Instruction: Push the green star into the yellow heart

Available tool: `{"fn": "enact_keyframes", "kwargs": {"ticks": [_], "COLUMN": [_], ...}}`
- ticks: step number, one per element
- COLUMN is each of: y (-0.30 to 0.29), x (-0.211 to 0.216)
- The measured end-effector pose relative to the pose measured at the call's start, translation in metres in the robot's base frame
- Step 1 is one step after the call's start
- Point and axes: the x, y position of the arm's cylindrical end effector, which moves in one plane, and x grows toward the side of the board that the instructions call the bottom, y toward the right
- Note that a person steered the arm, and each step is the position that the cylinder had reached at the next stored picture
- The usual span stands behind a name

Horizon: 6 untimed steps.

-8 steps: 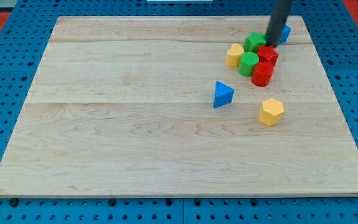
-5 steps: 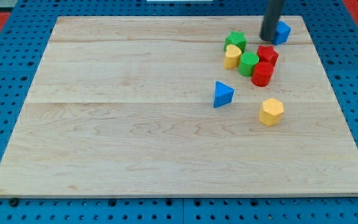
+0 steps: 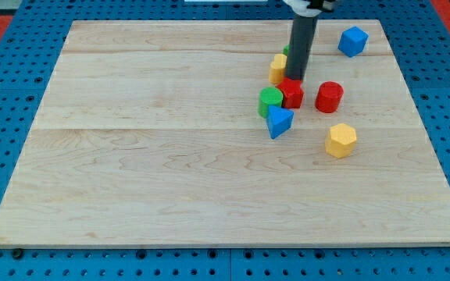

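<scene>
The yellow heart (image 3: pixel 277 69) lies in the upper middle-right of the wooden board (image 3: pixel 155 156). The green star (image 3: pixel 287 51) shows only as a sliver at the heart's upper right; the dark rod hides the rest. My tip (image 3: pixel 296 80) is right of the heart and touches the top of a red star-like block (image 3: pixel 291 94). A green round block (image 3: pixel 270 101) sits against that red block's left side.
A blue triangle (image 3: pixel 280 121) lies just below the green round block. A red cylinder (image 3: pixel 329 96) stands alone to the right, a yellow hexagon (image 3: pixel 341 140) below it. A blue cube (image 3: pixel 352 40) sits near the board's top right edge.
The rod moved left and down from beside the blue cube. The red star block and green round block slid down-left towards the blue triangle. The heart and green star shifted left; the red cylinder stayed.
</scene>
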Motion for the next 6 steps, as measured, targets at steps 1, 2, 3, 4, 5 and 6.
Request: {"fn": "enact_keyframes", "kwargs": {"ticks": [1, 2, 3, 4, 5, 6], "y": [-0.015, -0.042, -0.084, -0.116, -0.120, -0.090], "x": [0.000, -0.006, -0.007, -0.018, -0.036, -0.069]}}
